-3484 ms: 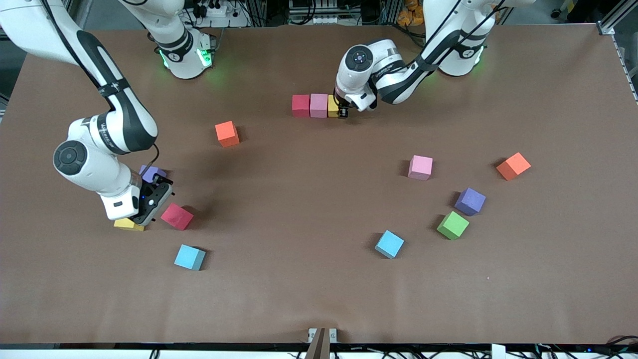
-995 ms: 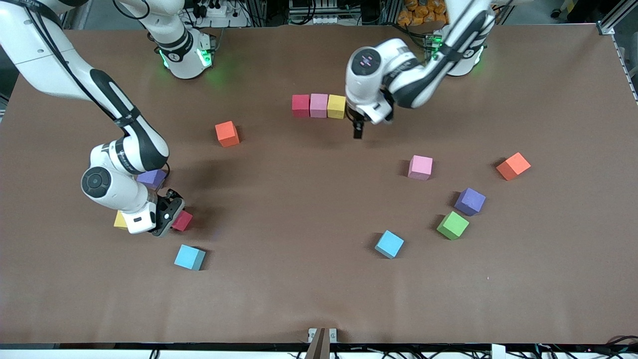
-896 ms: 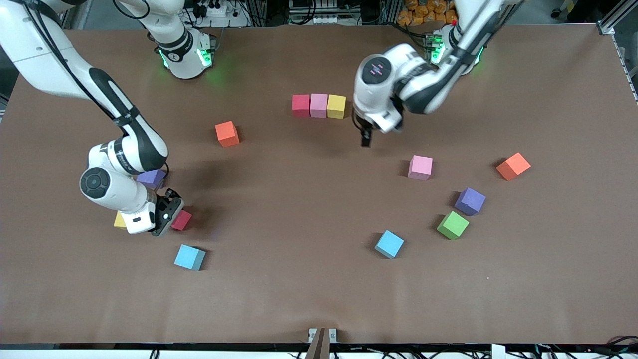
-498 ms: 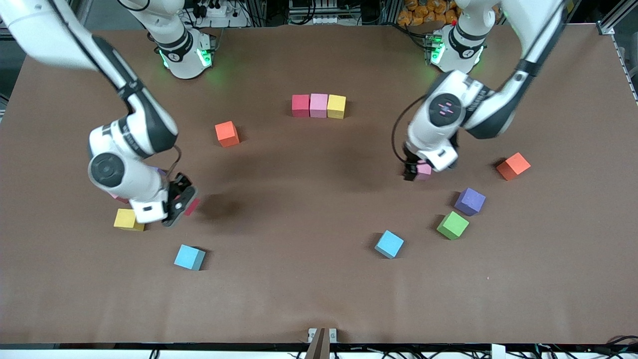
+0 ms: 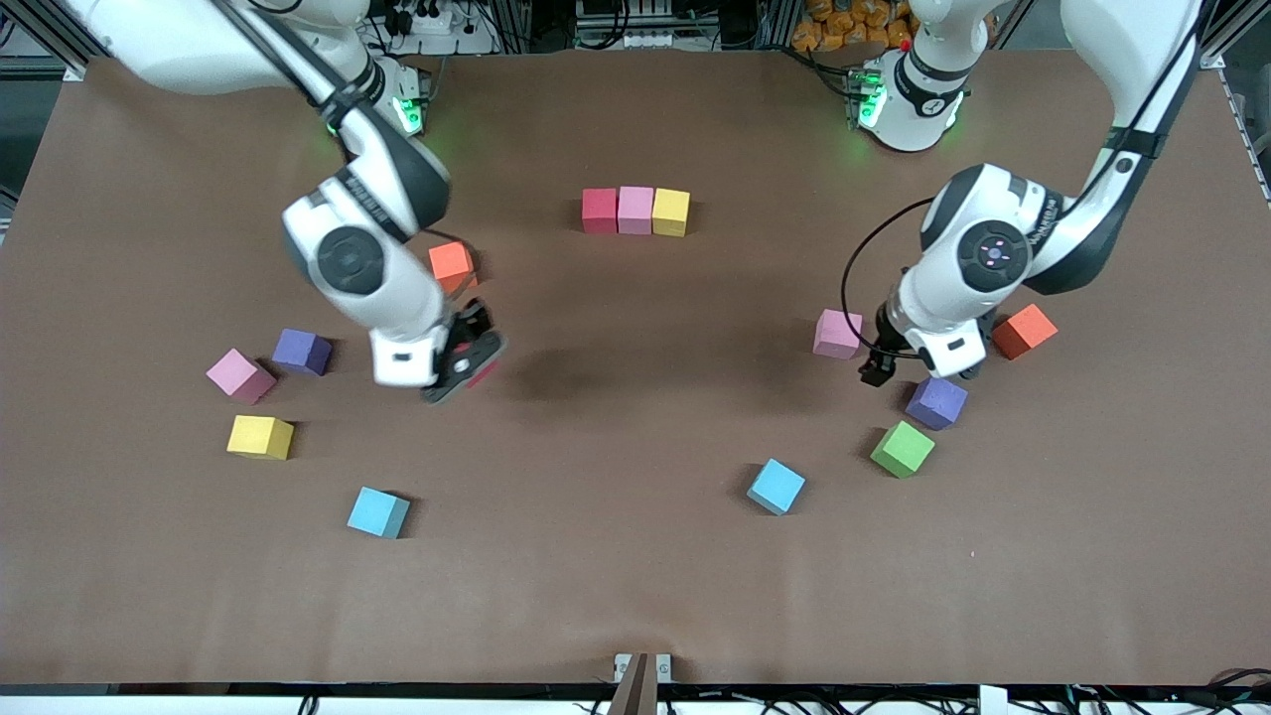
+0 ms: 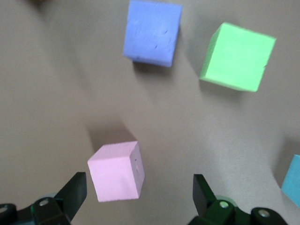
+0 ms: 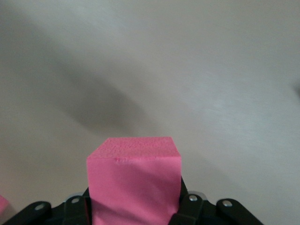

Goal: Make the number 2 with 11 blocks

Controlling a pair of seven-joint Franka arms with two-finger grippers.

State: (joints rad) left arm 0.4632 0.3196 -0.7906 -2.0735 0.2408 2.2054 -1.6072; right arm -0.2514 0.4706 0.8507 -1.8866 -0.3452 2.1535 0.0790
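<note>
Pink foam comes first: at the right arm's end of the worktop [image 5: 635, 596] lies a pink block [image 5: 238, 375], with a purple block [image 5: 301, 352] just beside it. A yellow block [image 5: 260, 437] sits nearer the front camera than those two, and a light blue block [image 5: 377, 512] is nearer again.

My right tool [image 5: 467, 356] is clamped on the red block [image 7: 133, 183], one finger pressed to each side. It hangs in the air over bare worktop, close by an orange block [image 5: 452, 266].

Midway along the worktop, toward the arms' bases, three blocks stand touching in a straight row: a second red block [image 5: 599, 211], a second pink block [image 5: 635, 210] and a second yellow block [image 5: 671, 212].

My left tool [image 6: 138, 194] has its fingers [image 6: 75, 192] spread wide apart and grips nothing. It hovers over the worktop between a third pink block [image 5: 837, 334] and a second purple block [image 5: 936, 402]. In the left wrist view the third pink block lies close to one finger, and I cannot tell whether they touch.

A green block [image 5: 902, 449] sits just beside the second purple block, nearer the front camera. A second light blue block [image 5: 776, 487] lies nearer still. A second orange block [image 5: 1023, 331] rests toward the left arm's end.
</note>
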